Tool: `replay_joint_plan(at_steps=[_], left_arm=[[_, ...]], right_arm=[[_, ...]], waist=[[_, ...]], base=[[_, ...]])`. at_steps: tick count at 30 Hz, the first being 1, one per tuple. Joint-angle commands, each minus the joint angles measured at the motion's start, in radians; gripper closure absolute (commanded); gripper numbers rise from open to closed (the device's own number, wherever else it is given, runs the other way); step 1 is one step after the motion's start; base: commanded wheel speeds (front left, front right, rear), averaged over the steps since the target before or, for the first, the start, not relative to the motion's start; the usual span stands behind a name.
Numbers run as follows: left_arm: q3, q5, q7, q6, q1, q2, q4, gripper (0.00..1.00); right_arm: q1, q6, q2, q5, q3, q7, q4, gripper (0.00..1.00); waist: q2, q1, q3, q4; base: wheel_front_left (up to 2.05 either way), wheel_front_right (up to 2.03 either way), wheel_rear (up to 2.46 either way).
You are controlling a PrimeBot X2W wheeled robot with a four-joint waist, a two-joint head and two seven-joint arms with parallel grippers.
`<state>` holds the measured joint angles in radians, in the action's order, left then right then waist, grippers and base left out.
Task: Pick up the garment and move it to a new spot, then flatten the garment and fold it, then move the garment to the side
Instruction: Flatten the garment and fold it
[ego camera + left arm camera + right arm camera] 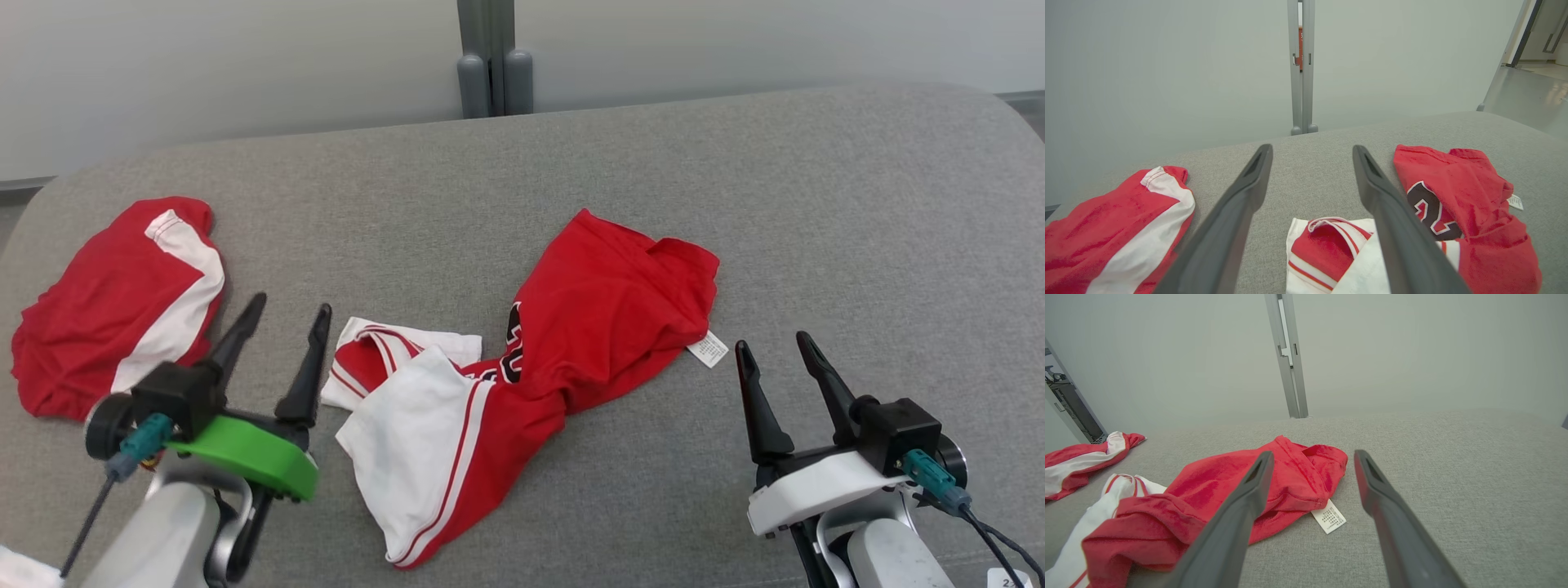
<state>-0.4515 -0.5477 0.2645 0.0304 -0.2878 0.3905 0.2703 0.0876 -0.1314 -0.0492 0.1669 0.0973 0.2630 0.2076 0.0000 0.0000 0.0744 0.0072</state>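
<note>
Hovering wide open and empty, left gripper [292,304] and right gripper [771,342] are flanking the crumpled jersey [588,327], open cushion [857,245] stretching rightward, another red garment [98,318] crowding the left edge.

Crumpled red-and-white garment [588,327] lies twisted on grey cushion [735,180].

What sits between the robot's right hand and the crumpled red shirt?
A white label sewn to the shirt, lying on bare grey cushion; the head view shows it beside the open right hand.
</note>
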Motion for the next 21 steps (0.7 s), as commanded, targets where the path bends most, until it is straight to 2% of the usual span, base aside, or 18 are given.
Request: replay_joint_plan(at_steps=[1,7,11,21], left_arm=[[0.005,0.016,-0.001,0.009,-0.039,0.016,0.022,0.00],[0.011,0.018,-0.028,0.041,-0.182,0.032,0.127,0.00],[0.005,-0.003,-0.054,0.059,-0.244,0.023,0.231,0.00],[-0.075,-0.044,-0.124,0.096,-0.287,-0.010,0.516,0.00]], right_arm=[[0.012,0.001,-0.002,0.002,0.003,0.003,-0.002,0.00],[0.030,0.001,-0.002,0.004,0.002,0.003,-0.006,0.00],[0.042,0.001,-0.002,0.007,-0.002,0.003,-0.011,0.00],[0.062,0.001,-0.002,0.009,-0.008,0.003,-0.013,0.00]], waist=[[0.0000,0.0000,0.018,-0.022],[0.0000,0.0000,0.059,-0.064],[0.0000,0.0000,0.084,-0.088],[0.0000,0.0000,0.114,-0.119]], base=[[0.00,0.00,0.00],[0.00,0.00,0.00],[0.00,0.00,0.00],[0.00,0.00,0.00]])
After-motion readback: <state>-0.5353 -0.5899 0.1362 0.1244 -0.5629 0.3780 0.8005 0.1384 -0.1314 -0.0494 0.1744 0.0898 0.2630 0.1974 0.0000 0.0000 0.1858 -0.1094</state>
